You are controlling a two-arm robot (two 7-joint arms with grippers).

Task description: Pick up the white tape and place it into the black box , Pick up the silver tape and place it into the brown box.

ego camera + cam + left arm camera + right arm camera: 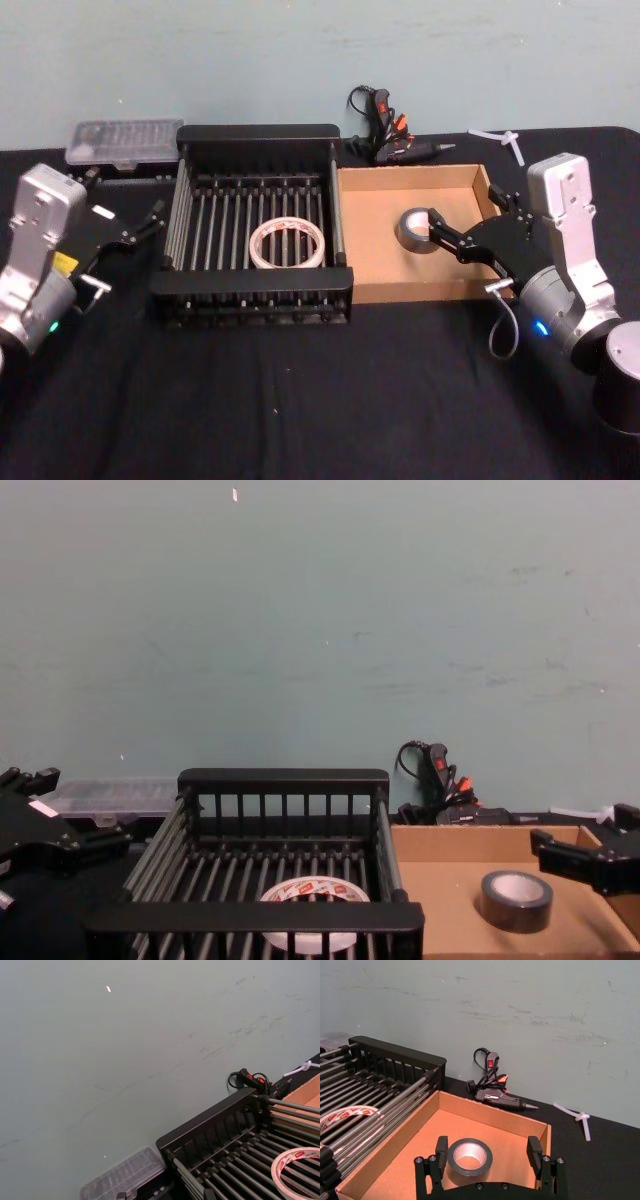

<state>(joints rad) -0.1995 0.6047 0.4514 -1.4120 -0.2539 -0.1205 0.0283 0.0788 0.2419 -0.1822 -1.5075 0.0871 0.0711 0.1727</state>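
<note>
— What is seen behind the work area?

— A plain pale green-grey wall point(320, 610) is seen across the whole back; it is marked with faint scuffs and scratches, and a small white fleck point(235, 494) is stuck high up on it.

— And below it?

— A table covered with black cloth point(300, 400) is set right against the wall. Along the back edge a clear plastic case point(124, 143) is laid at the left, a black glue gun point(392, 140) with its coiled cord near the middle, and a white plastic piece point(503, 140) at the right.

— How is it lit?

— Evenly; no hard shadows are cast.
</note>
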